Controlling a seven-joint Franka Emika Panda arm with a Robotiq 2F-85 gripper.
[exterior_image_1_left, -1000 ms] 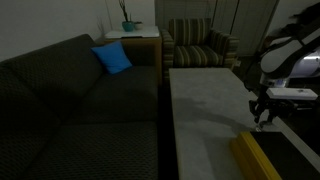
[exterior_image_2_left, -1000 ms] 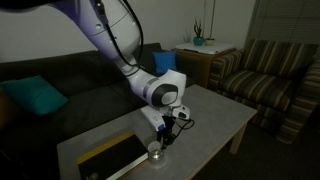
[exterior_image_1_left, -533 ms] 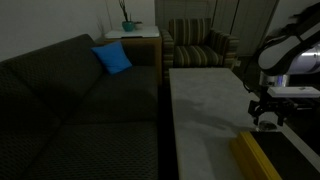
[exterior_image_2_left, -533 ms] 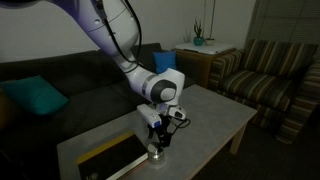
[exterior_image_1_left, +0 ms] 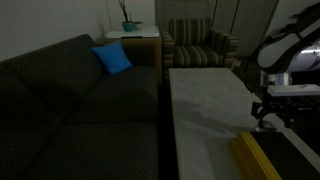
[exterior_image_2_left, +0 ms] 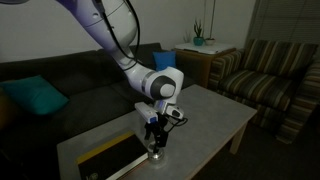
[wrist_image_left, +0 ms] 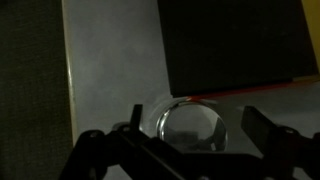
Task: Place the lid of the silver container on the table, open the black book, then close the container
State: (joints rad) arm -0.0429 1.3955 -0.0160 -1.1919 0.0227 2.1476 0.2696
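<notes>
An exterior view looks lengthwise along the table (exterior_image_1_left: 200,105) toward the striped armchair (exterior_image_1_left: 200,45), an exterior view faces across it from farther off toward the sofa (exterior_image_2_left: 70,80), and the wrist view peers down close at that shared tabletop.
</notes>
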